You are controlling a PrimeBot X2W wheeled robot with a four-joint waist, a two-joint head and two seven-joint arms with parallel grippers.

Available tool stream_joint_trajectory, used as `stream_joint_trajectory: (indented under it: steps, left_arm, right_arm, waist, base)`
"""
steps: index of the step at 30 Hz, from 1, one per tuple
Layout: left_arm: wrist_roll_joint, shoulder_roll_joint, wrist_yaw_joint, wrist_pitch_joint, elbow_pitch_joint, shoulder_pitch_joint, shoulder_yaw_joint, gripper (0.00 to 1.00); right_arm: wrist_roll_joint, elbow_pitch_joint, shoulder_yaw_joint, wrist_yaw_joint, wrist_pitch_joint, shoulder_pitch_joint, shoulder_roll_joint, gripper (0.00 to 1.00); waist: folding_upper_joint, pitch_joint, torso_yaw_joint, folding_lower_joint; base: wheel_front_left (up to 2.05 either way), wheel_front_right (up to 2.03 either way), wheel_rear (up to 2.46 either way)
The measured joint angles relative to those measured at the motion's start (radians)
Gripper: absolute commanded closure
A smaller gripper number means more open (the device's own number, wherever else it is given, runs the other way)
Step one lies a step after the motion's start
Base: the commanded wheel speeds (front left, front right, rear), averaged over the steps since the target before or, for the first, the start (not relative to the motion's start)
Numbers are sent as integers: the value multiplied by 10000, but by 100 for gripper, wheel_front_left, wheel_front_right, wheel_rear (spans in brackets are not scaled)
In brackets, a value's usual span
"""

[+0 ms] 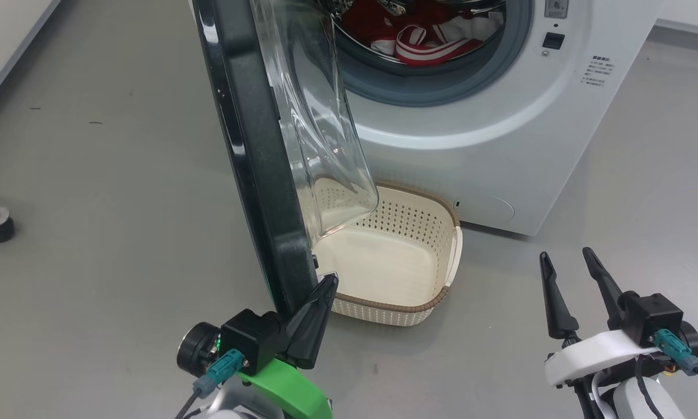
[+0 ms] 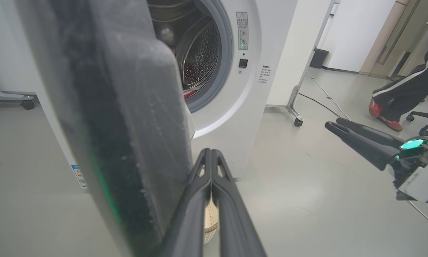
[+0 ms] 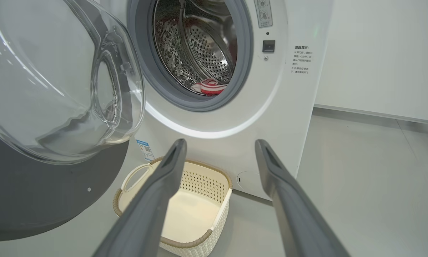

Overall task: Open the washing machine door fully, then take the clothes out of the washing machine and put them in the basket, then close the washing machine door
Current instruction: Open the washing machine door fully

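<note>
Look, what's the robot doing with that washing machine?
It is getting ready to empty the washing machine. The left gripper, fingers shut, sits at the bottom edge of the door, which is swung out, perhaps not all the way. The right gripper hangs open off to the side, holding nothing. The red clothes lie inside the drum, and the basket on the floor in front has nothing in it.
</note>
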Motion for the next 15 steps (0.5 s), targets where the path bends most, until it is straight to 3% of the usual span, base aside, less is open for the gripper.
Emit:
stream_joint_trajectory:
  steps: [15]
  left_arm:
    - [0,-13,359,-349,213,49,523,100]
  right_arm:
    - [-88,56,-127,82,0,0,56,0]
  waist:
    - [0,-48,251,0]
  base:
    - [0,0,0]
